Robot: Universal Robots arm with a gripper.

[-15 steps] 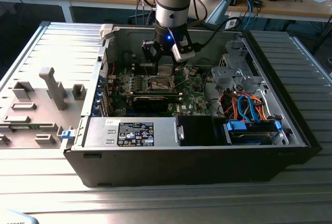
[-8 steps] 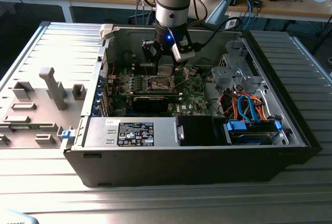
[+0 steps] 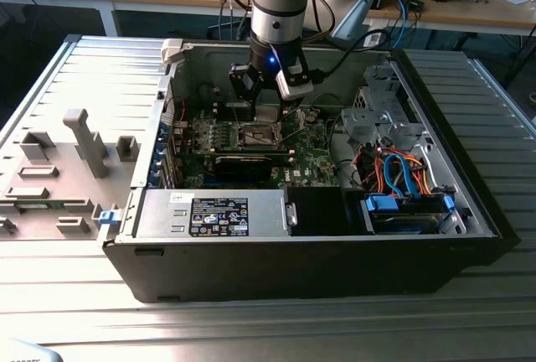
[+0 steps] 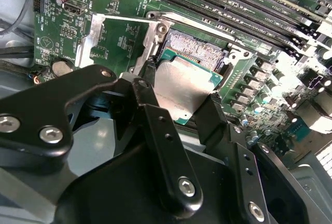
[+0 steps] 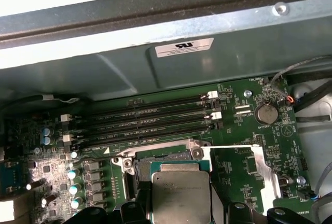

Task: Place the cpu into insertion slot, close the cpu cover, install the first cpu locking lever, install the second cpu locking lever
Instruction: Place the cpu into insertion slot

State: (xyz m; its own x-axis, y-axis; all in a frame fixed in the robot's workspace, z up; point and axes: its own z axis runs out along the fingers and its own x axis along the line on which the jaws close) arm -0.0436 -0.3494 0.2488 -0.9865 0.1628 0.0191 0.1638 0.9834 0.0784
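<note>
Clenched on two edges of the cpu [image 4: 176, 81], the tool [image 4: 180, 91] holds it between its tips, over the socket [image 4: 199, 52]. The cpu cover [image 4: 92, 37] lies open alongside. A tilted or off-centre landing could bend socket pins.

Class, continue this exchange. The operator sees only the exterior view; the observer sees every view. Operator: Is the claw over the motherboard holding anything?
Observer: Yes. In the second wrist view the claw grips the cpu by opposite edges.
Operator: Is anything closed over it yet?
Observer: No. In the first wrist view the cpu cover is swung open to one side.
Operator: Does the chip hide the slot?
Observer: Partly. In the second wrist view a strip of the socket contacts lies bare.
</note>
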